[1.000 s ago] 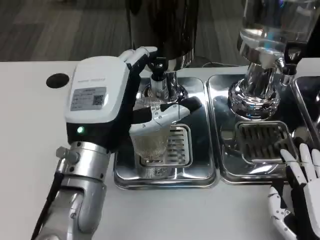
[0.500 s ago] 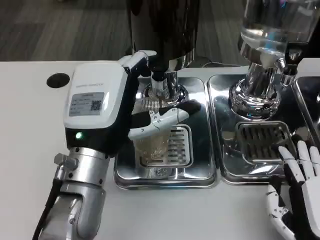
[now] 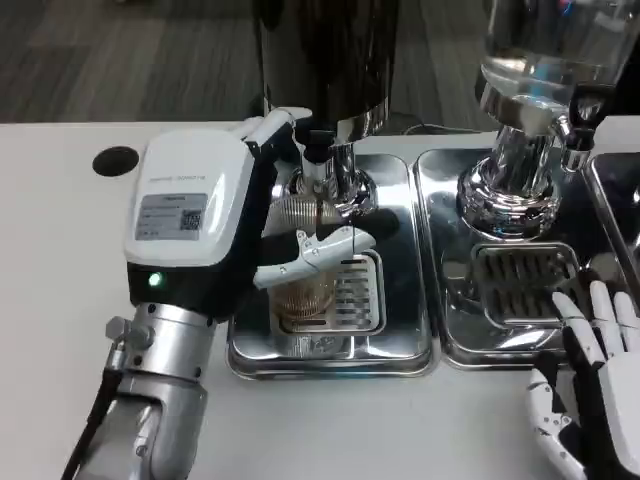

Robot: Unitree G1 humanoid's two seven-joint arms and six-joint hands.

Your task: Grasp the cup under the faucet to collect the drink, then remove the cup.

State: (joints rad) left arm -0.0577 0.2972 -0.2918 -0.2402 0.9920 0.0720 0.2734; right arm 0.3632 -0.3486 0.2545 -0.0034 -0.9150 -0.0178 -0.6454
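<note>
Left hand held the faucet open, fingers at its handle above the clear glass cup. Cup stood on the slotted grate of the left drip tray, directly below the faucet, amber liquid inside. Right hand lay at the bench's near right corner, fingers spread, holding nothing.
</note>
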